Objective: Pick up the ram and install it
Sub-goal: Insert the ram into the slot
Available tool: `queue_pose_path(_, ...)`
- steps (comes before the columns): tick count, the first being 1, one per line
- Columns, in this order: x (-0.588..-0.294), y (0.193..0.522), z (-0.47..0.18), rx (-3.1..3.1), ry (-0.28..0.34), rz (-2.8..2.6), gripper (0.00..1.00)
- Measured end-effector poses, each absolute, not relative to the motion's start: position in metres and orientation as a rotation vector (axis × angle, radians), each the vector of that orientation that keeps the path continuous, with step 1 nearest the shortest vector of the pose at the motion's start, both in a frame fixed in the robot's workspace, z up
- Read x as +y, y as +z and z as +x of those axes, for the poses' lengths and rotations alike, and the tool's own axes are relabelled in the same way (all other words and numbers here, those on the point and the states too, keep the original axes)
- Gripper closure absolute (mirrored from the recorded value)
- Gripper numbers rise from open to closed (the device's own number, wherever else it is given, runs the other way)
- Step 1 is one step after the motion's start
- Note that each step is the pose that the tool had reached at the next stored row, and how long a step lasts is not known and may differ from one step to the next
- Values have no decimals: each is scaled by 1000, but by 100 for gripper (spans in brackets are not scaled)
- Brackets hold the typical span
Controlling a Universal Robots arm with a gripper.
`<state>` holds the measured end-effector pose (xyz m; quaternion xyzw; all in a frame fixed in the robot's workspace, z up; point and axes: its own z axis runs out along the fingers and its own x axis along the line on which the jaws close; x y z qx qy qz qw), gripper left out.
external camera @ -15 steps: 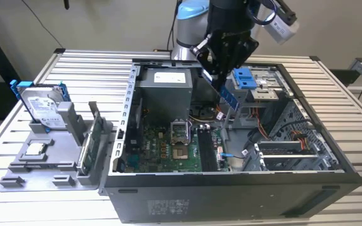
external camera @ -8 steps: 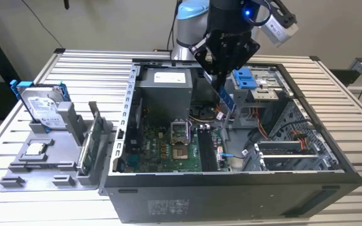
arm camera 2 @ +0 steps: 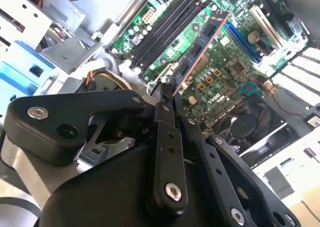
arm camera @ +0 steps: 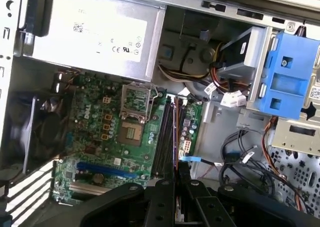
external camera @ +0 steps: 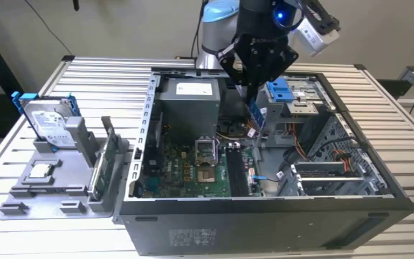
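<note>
The ram (external camera: 258, 116) is a narrow dark stick with black chips, and it hangs upright from my gripper (external camera: 252, 99), which is shut on its upper end. It sits inside the open computer case (external camera: 144, 135), above the motherboard (external camera: 185, 172) and just beyond the black memory slots (external camera: 236, 168). In the second wrist view the ram (arm camera 2: 200, 46) reaches out from the fingertips (arm camera 2: 166, 93) over the green board, next to the memory slots (arm camera 2: 165, 29). The first wrist view has the ram (arm camera: 175, 137) edge-on, roughly in line with the slots (arm camera: 162, 137), above my gripper (arm camera: 176, 174).
A silver power supply (external camera: 189, 96) and a blue drive caddy (external camera: 280, 89) flank the arm inside the case. Loose cables (external camera: 329, 154) lie at the exterior view's right. Outside the case, a grey fixture (external camera: 49, 189) holds a hard drive in a blue frame (external camera: 49, 124) and a green card (external camera: 106, 162).
</note>
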<state>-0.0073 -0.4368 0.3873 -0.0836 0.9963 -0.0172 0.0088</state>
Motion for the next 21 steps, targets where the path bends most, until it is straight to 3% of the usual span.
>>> queue_pose_path(21,-437,384,-5,3127,-57,30,86)
